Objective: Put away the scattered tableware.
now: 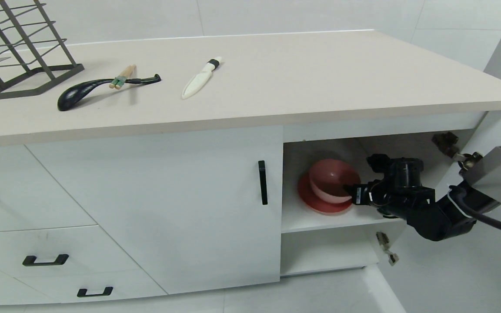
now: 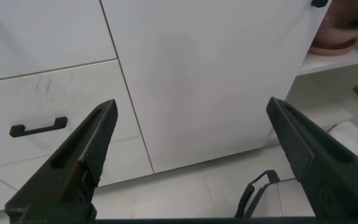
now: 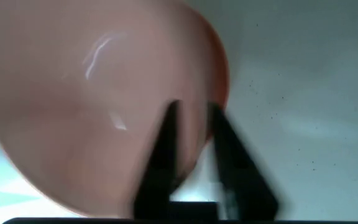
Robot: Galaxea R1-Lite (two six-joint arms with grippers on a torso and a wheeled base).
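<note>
In the open cabinet (image 1: 295, 161), right pincer (image 1: 349, 194) opening at pink bowl (image 1: 329, 179) rim, left pincer (image 2: 190, 107) spread

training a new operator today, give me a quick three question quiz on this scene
1. True or false: the right gripper is shut on the rim of the bowl.
2. What lies under the bowl? A: plate; B: cutting board; C: pan lid.
3. Fill in: the left gripper has its fingers ____.
Key: 1 false; 2 A; 3 open.
</note>
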